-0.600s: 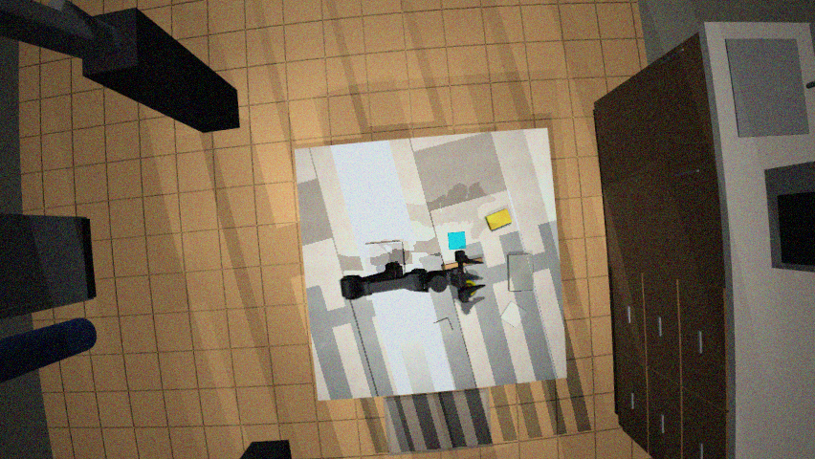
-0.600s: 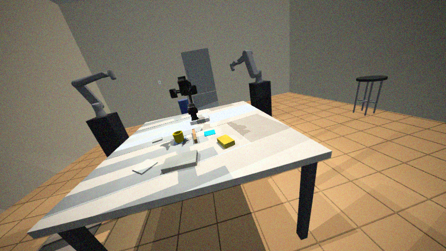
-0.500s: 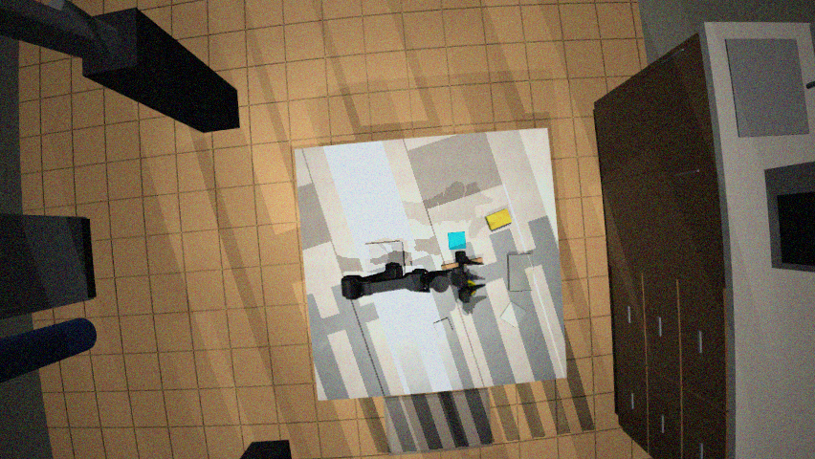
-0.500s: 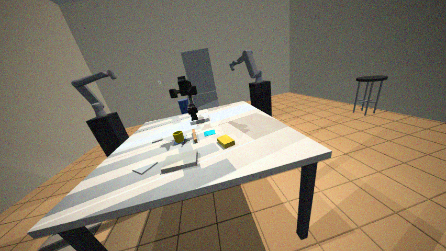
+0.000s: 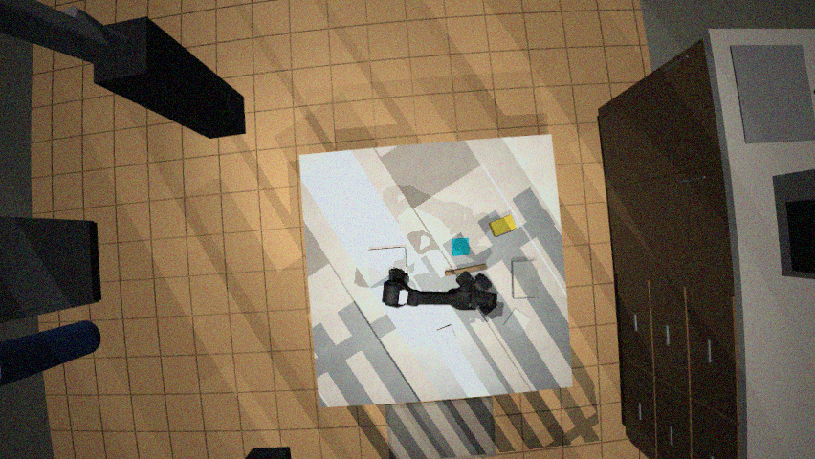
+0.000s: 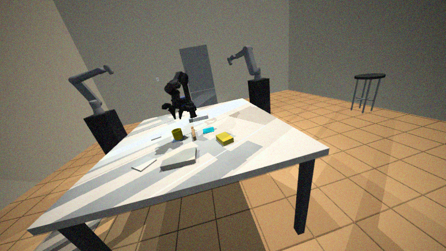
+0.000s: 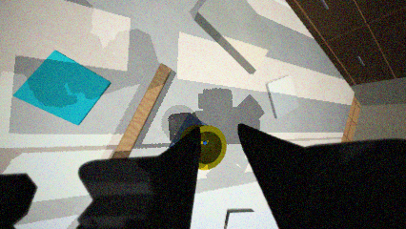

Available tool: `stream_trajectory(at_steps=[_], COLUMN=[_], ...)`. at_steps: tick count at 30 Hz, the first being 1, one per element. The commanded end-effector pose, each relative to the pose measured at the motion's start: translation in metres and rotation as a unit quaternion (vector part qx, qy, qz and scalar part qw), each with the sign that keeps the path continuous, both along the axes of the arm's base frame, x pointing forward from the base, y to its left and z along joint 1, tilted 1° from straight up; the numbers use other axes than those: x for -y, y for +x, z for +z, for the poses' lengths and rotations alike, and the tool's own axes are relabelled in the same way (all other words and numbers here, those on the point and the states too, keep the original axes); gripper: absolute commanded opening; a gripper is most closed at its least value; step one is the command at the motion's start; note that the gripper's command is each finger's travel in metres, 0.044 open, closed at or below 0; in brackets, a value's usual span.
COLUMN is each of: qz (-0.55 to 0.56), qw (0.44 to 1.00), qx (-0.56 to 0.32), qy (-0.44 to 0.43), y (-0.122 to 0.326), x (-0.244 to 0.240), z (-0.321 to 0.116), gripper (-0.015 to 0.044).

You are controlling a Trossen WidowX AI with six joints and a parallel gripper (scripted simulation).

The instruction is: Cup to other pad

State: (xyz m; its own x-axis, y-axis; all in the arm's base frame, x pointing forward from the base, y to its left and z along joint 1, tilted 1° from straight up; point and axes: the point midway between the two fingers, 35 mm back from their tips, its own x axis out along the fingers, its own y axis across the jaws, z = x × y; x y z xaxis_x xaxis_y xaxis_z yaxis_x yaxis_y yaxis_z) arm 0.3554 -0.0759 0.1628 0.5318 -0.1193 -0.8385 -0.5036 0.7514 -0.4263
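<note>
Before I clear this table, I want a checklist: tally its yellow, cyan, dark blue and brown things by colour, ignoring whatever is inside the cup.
Yellow: 2 (cup, rectangular block)
Cyan: 1 (square pad)
Dark blue: 1 (pad under the cup)
Brown: 1 (wooden bar)
Total: 5
</note>
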Motion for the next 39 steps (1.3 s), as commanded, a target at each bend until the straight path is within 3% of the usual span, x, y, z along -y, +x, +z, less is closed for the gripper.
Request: stream_trajectory(at_steps=[1,5,39], qz=[0.124,0.166,0.166], qw=[0.970,0.951,0.951], qx=[-0.207,-0.262,-0.262], qy=[-0.006,0.006,0.006], y=[-0.024,-0.026,-0.024], x=[0.022,0.028,0.029], z=[-0.043,-0.052,-0.094], gripper=[0.0166,0.0166,0.0166])
